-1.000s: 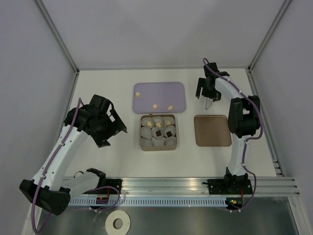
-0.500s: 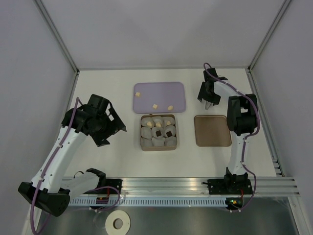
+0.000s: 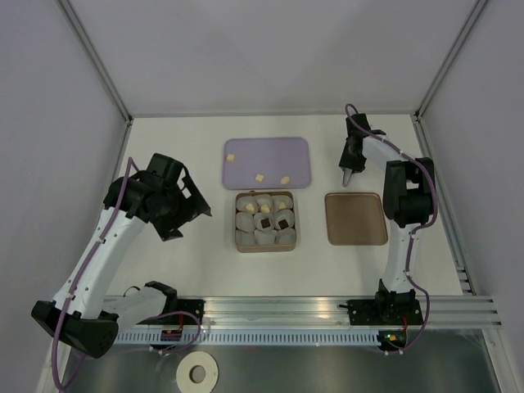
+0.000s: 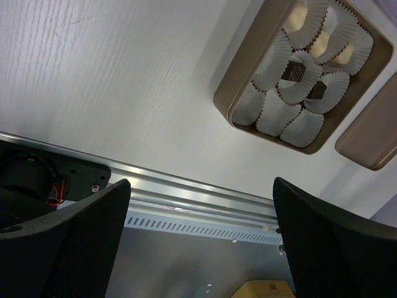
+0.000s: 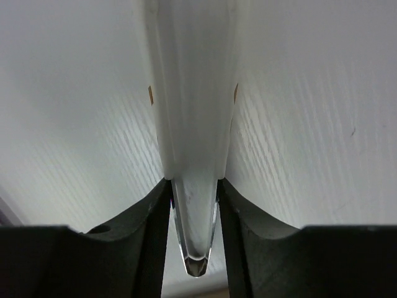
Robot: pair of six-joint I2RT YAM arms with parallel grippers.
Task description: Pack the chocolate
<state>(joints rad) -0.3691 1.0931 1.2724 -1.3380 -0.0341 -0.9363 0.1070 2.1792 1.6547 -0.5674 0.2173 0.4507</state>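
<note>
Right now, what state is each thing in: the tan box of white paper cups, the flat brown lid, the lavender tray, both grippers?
Tan square box: open; five of nine white paper cups hold a chocolate piece, four look empty.
Flat brown square lid: off, lying flat right of the box.
Lavender tray: three pale chocolate pieces loose on it.
Left gripper: open, empty.
Right gripper: shut on a white clear-tipped tool.

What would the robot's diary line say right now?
left gripper: open, beside box | right gripper: shut on white tool | purple tray: three chocolates waiting | cups: some empty
</note>
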